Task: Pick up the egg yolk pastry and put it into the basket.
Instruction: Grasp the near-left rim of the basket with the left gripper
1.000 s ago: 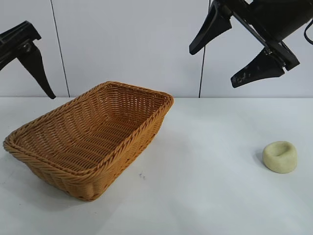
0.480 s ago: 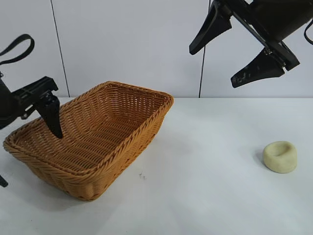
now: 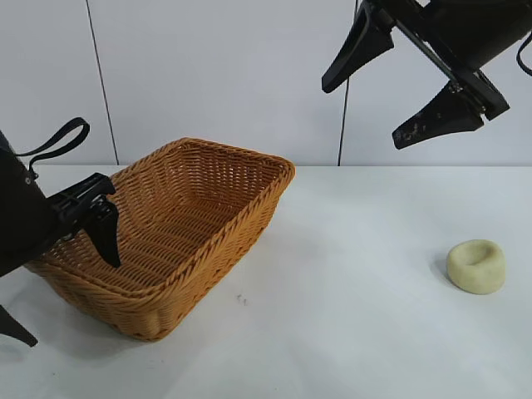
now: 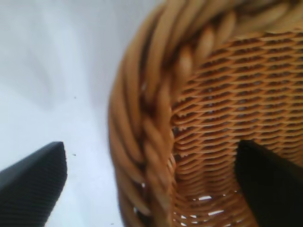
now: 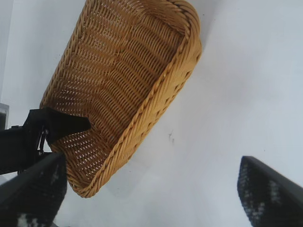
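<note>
Exterior view, left gripper (image 3: 58, 283) lowered, now straddling basket (image 3: 208, 174) rim

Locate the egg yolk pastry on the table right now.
In the exterior view the egg yolk pastry sits alone on the white table at the right, far from the basket and below the raised right gripper.

Level front view; basket (image 3: 191, 224) shared.

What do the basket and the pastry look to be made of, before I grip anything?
Basket: woven wicker or a plastic imitation, orange-brown with a slight sheen; strands and braided rim show. Pastry: matte, pale cream, dough-like lump with a smooth dented top; possibly a soft model.
</note>
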Action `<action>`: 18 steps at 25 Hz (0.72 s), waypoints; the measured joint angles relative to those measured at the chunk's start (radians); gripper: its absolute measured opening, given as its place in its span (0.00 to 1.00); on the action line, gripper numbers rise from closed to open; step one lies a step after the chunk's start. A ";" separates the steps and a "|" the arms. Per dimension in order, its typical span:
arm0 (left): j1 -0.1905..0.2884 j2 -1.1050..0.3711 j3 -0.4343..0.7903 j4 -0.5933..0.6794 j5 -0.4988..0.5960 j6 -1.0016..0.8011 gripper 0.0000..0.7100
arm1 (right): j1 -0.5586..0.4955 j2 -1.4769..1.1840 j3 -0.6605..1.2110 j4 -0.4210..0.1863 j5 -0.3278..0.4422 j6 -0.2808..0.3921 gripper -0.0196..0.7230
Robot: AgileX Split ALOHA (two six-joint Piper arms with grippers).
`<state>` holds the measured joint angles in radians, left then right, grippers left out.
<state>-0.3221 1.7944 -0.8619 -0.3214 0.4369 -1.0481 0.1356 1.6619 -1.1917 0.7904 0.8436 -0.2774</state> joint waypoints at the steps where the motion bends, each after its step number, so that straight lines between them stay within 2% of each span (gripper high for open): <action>1: 0.000 0.000 0.000 0.000 -0.005 0.000 0.98 | 0.000 0.000 0.000 0.000 0.000 0.000 0.96; 7: 0.000 0.000 0.000 0.000 -0.016 0.000 0.98 | 0.000 0.000 0.000 0.000 0.000 0.000 0.96; 9: 0.000 0.000 0.000 0.000 -0.016 0.000 0.94 | 0.000 0.000 0.000 0.000 0.000 0.000 0.96; 15: 0.000 0.042 0.000 -0.007 0.009 0.000 0.63 | 0.000 0.000 0.000 0.000 0.000 0.000 0.96; 18: 0.000 0.047 0.000 -0.042 0.017 0.000 0.41 | 0.000 0.000 0.000 0.000 0.000 0.000 0.96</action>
<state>-0.3221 1.8418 -0.8619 -0.3633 0.4536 -1.0481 0.1356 1.6619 -1.1917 0.7904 0.8436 -0.2774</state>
